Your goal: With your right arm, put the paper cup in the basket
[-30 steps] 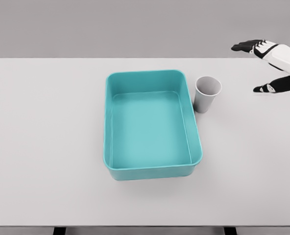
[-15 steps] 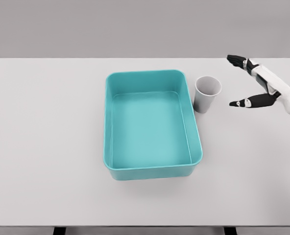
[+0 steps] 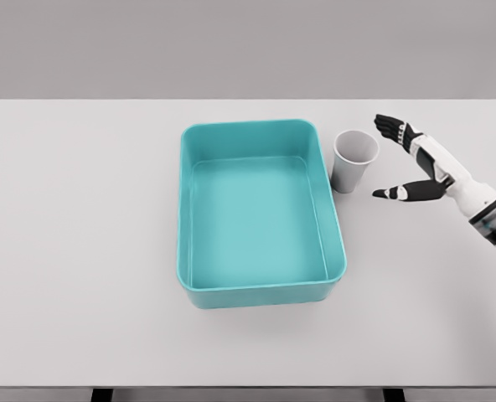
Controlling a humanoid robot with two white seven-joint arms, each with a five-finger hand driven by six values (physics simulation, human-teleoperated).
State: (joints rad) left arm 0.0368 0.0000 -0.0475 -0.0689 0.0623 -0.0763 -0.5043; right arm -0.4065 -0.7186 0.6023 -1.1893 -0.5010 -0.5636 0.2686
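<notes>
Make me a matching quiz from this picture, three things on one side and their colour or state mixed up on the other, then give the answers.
Things:
1. basket
2. paper cup
3. right robot hand

Descriptions:
A. open, fingers spread, holding nothing
B. teal, nothing in it
C. upright on the table, just right of the basket

Pairs: 1-B, 2-C, 3-A
</notes>
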